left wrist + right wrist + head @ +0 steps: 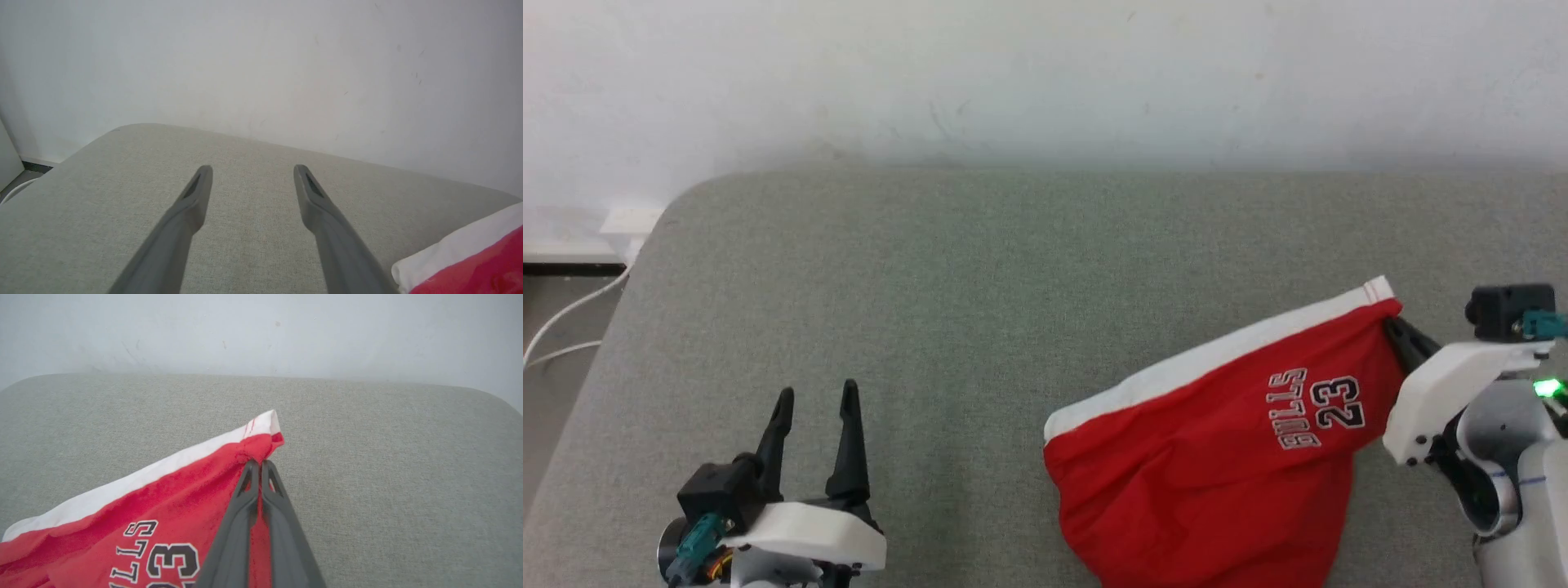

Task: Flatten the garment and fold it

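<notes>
Right gripper [260, 463] pinching corner of red BULLS 23 shorts [1201, 465], fabric draped to its left. Left gripper [817, 394] spread, empty, fingers forward over grey cushion [980, 269].

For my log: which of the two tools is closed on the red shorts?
The right tool, shut on a corner of the bright red thin-fabric shorts; the left tool stands open, away from them.

"BULLS 23" in black, white-outlined lettering on the red shorts [1225, 457]
</notes>
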You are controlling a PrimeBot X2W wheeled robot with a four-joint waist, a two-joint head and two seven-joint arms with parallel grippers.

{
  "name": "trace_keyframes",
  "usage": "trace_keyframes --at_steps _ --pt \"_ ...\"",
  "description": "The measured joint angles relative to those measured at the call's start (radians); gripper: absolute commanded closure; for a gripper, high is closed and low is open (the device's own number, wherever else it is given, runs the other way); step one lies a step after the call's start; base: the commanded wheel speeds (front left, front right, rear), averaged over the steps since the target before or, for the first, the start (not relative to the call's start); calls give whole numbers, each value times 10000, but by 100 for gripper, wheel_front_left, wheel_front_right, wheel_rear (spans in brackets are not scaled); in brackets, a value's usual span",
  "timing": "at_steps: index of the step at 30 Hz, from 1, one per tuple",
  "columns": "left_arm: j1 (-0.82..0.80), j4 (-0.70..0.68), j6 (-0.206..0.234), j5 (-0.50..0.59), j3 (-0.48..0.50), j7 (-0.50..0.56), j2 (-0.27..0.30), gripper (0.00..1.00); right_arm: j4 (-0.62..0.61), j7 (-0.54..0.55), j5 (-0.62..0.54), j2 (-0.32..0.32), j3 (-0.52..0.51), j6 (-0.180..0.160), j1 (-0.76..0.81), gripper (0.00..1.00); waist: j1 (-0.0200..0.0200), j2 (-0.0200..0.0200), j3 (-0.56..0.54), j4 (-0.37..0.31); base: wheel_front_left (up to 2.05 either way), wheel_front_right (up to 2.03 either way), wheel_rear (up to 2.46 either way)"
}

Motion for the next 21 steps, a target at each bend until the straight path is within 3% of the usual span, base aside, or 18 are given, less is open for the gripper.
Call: trace_keyframes --at_steps 10,11,12,13,21 --pt "-557 128 -330 169 -12 0 -299 0 3776 -1484 263 -380 -665 0 -1087 100 2 0 783 164 0 0 0" --pt "-593 148 -339 169 -4 0 -316 0 4138 -1801 291 -376 -729 0 -1120 91 1 1 847 185 0 0 0" --pt "-607 163 -343 171 13 0 -330 0 4456 -2113 291 -389 -732 0 -1161 56 1 0 900 202 0 0 0" --pt "-608 182 -353 180 21 0 -353 0 4736 -2408 286 -401 -734 0 -1209 2 1 1 941 215 0 0 0" --pt "-596 407 -428 272 123 0 -468 0 5643 -5394 134 -460 -744 0 -1367 0 0 0 703 170 0 0 0"
